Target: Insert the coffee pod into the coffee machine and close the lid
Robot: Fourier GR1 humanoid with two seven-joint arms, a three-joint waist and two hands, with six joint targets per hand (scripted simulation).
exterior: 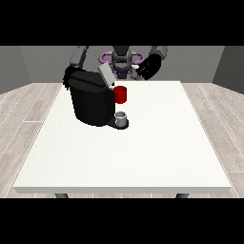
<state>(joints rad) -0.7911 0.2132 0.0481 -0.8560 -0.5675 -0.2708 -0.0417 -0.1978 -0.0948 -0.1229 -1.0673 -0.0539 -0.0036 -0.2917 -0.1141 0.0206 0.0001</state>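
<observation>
- On the white table (143,157) I see the black coffee machine (90,102), its grey lid (106,75) tilted up.
- I note a red thing at the machine (120,94) above a grey cup (121,117) on the base.
- I see the hand at the view's right (148,67) raised, apparently holding nothing; finger state: cannot tell.
- I see the hand at the view's left (68,76) behind the machine; finger state: cannot tell.
- I cannot locate the pod.

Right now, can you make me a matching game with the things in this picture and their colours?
Things:
1. coffee machine
2. table
3. thing at the machine's front
4. cup under the spout

Colours:
A. red
B. grey
C. black
D. white

Pairs: 1-C, 2-D, 3-A, 4-B
</observation>
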